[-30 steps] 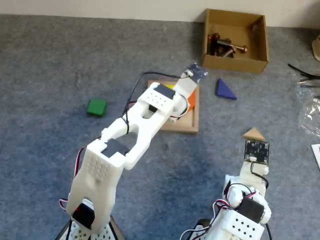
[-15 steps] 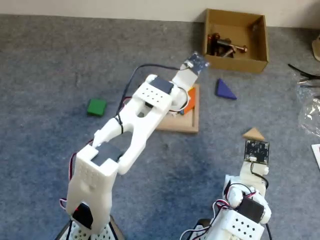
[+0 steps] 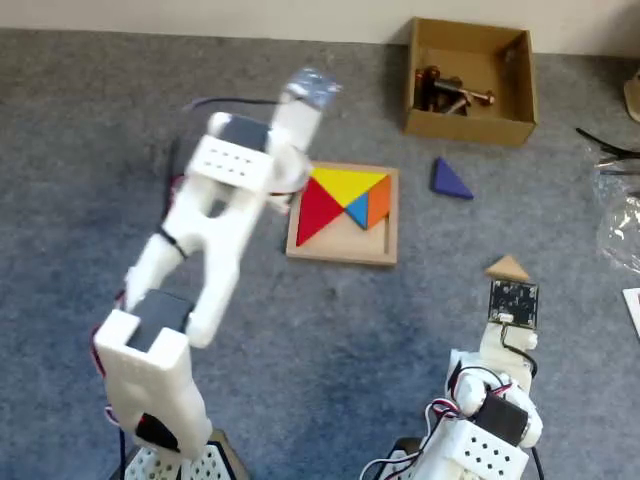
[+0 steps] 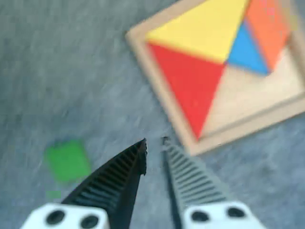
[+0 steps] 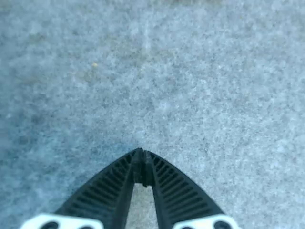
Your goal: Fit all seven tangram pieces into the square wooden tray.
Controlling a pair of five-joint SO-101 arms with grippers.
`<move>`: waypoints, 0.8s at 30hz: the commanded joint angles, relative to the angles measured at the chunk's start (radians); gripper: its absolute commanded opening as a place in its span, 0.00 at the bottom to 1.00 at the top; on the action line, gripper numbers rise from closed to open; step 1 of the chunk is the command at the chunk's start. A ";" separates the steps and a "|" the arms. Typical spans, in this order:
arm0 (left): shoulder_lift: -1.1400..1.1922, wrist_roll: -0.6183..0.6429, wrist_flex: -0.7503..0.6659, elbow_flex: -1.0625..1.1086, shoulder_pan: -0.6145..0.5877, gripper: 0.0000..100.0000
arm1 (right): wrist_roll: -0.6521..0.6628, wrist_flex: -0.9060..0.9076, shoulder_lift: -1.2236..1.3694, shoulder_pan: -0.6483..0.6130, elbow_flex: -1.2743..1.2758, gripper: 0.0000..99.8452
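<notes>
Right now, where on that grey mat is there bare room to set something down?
The widest bare stretch lies in front of the wooden tray, between the left arm and right arm. The mat's far-left corner by the wall is bare too. Right of the tray is crowded: cardboard box, blue triangle and tan triangle.

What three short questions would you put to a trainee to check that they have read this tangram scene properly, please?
1. Multiple choice: how many pieces lie in the wooden tray? A) two B) four C) seven
2. True or false: the purple triangle lies outside the tray.
3. Fill in the missing word: the loose square piece near the left gripper is ____ in colour.

Key: 1 B; 2 true; 3 green.
</notes>
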 commanded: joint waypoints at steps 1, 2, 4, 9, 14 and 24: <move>-0.067 -0.005 0.077 -0.062 -0.142 0.17 | -0.002 -0.018 -0.015 0.015 0.116 0.01; -0.065 -0.005 0.075 -0.059 -0.168 0.19 | -0.002 -0.018 -0.015 0.015 0.116 0.01; -0.065 -0.005 0.075 -0.059 -0.213 0.21 | -0.002 -0.018 -0.015 0.015 0.116 0.01; -0.064 -0.005 0.074 -0.056 -0.302 0.25 | -0.002 -0.018 -0.015 0.015 0.116 0.01; -0.039 -0.005 0.072 -0.062 -0.361 0.29 | -0.002 -0.018 -0.015 0.015 0.116 0.01; 0.116 -0.110 -0.074 -0.064 -0.397 0.31 | -0.002 -0.018 -0.015 0.015 0.116 0.01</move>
